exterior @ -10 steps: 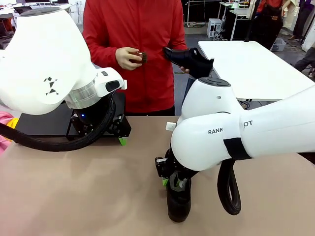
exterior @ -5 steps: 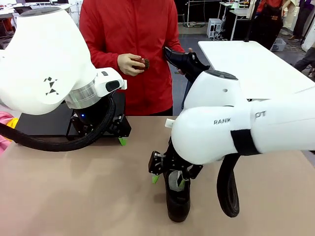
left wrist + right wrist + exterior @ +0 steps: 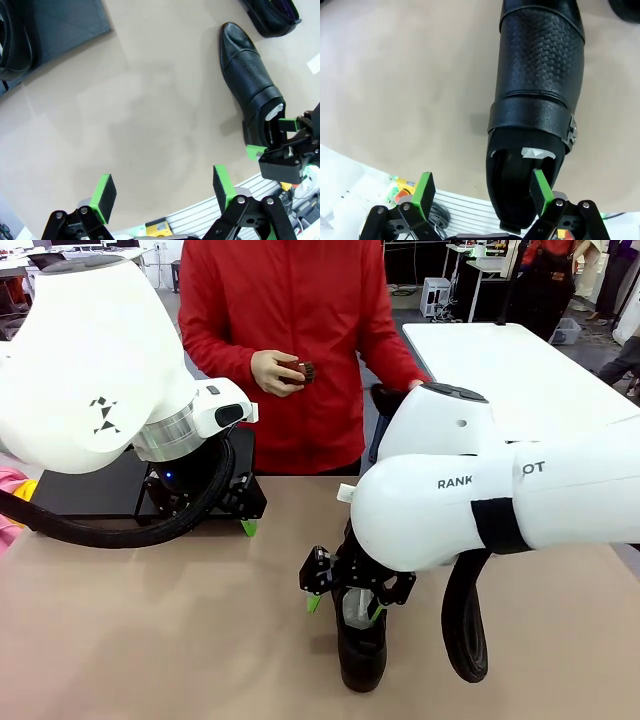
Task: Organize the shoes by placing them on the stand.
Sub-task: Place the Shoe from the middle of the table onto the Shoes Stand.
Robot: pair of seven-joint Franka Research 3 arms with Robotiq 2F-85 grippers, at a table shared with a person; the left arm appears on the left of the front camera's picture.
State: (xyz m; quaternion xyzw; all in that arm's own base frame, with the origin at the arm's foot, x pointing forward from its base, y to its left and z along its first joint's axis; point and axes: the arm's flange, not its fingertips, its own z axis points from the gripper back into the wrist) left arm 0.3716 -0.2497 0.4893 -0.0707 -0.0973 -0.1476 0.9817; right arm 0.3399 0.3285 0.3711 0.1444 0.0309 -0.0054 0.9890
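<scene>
A glossy black shoe (image 3: pixel 362 652) (image 3: pixel 540 75) (image 3: pixel 250 85) with white paper in its opening lies on the tan table, toe toward the far side. My right gripper (image 3: pixel 345 607) (image 3: pixel 482 187) hangs open at its heel, one green pad over the opening and the other outside the shoe's wall. My left gripper (image 3: pixel 162 187) (image 3: pixel 240 520) is open and empty above bare table beside the black stand (image 3: pixel 80 490) (image 3: pixel 60 25). One shoe (image 3: pixel 12 35) rests on the stand. Another shoe (image 3: pixel 272 15) lies on the table farther off.
A person in a red top stands at the far side, holding a small brown brush (image 3: pixel 300 370) in one hand and a black shoe (image 3: pixel 385 398), mostly hidden behind my right arm, in the other. Bare tabletop (image 3: pixel 180 640) lies at the front left.
My right gripper's fingers have spread wider over the shoe's heel. The person has lowered the held shoe behind my right arm. The left arm has not moved.
</scene>
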